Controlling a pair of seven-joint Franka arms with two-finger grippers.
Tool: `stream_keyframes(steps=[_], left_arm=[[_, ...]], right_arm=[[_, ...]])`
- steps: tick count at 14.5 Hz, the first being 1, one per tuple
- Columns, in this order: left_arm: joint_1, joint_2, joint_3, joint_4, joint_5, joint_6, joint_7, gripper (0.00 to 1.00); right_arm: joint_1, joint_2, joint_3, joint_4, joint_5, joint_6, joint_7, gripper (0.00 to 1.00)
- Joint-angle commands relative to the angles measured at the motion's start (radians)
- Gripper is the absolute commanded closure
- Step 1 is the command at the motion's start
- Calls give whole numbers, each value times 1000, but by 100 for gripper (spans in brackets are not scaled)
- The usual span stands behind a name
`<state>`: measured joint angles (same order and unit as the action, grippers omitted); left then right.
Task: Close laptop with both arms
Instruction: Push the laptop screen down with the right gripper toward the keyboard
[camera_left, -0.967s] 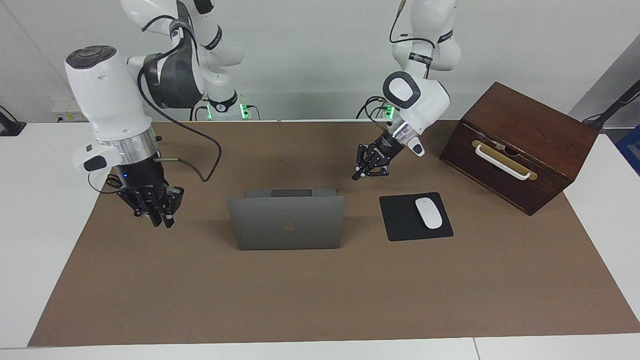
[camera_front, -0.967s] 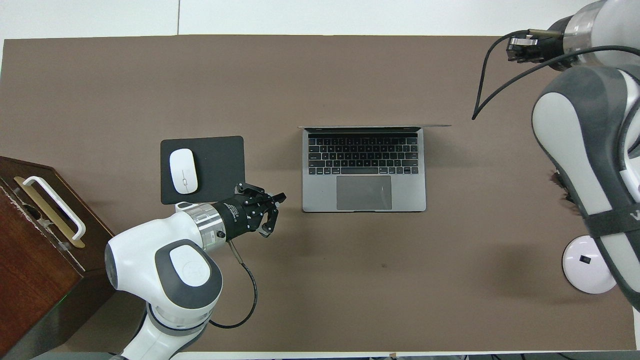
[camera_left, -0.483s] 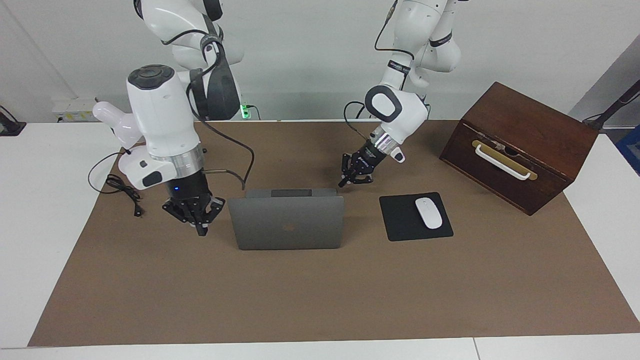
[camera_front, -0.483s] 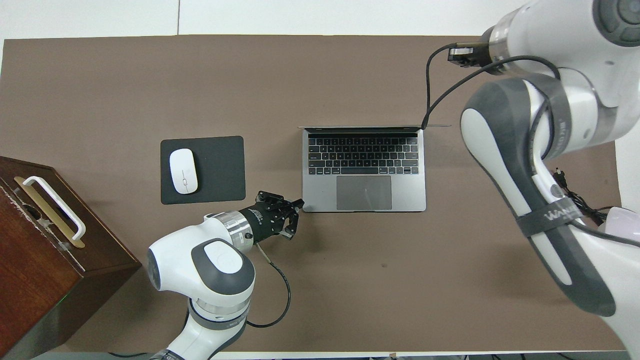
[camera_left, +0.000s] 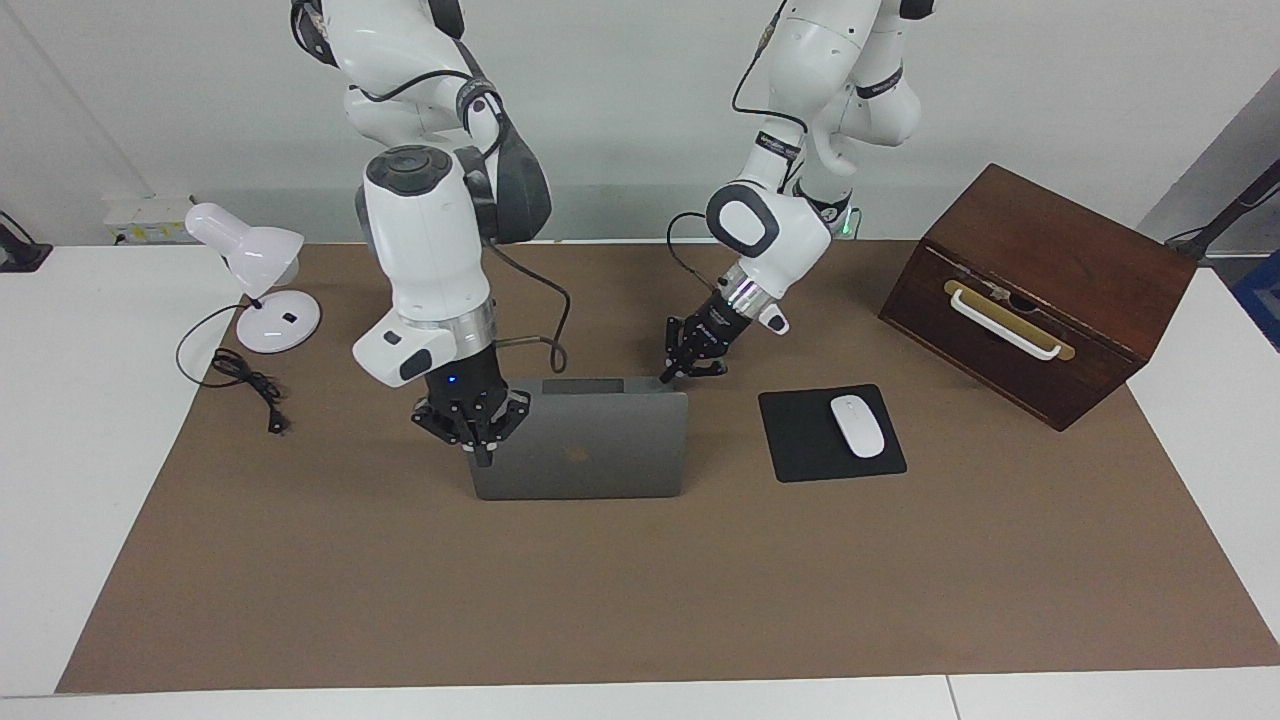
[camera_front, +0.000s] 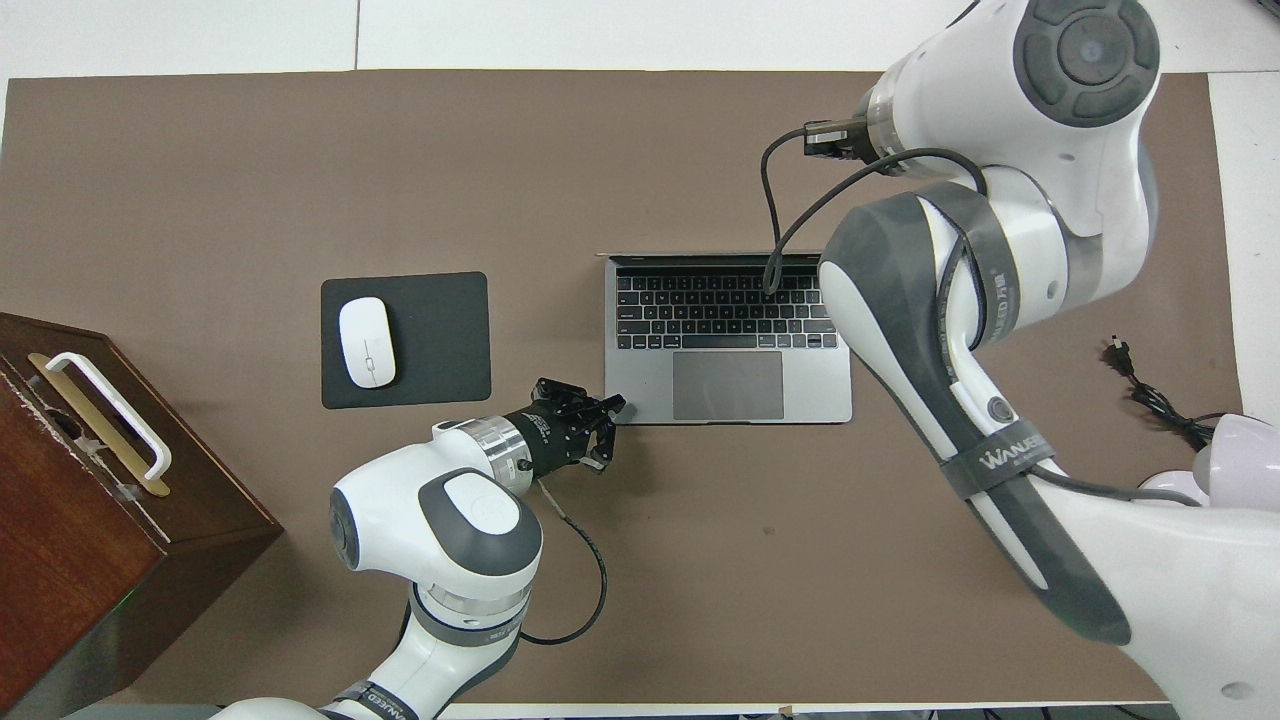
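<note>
The silver-grey laptop stands open on the brown mat, its lid upright with the apple logo on its outer face. Its keyboard shows in the overhead view. My right gripper points down at the lid's upper corner toward the right arm's end, fingers together, its tip overlapping the lid's outer face; I cannot tell whether it touches. In the overhead view the right arm partly hides this gripper. My left gripper is open and empty at the base's corner nearest the left arm, also seen from overhead.
A black mouse pad with a white mouse lies beside the laptop toward the left arm's end. A brown wooden box with a white handle stands past it. A white desk lamp and its cord sit at the right arm's end.
My right arm has swung in from the right arm's end of the table to the lid's corner, uncovering the lamp. My left gripper has moved closer to the laptop base's corner. The laptop has not moved.
</note>
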<state>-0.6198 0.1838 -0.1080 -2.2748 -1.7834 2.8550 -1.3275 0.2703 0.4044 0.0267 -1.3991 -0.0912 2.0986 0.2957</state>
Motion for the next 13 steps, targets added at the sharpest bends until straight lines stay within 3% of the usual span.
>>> stream_keyframes(steps=[1, 13], left_arm=[[-40, 43, 11, 40, -28, 44, 25, 100], [-49, 105, 11, 63, -27, 53, 31, 100]], right_arm=[[73, 13, -56, 17, -9, -18, 19, 100], [130, 2, -71, -14, 123, -149, 14, 100]])
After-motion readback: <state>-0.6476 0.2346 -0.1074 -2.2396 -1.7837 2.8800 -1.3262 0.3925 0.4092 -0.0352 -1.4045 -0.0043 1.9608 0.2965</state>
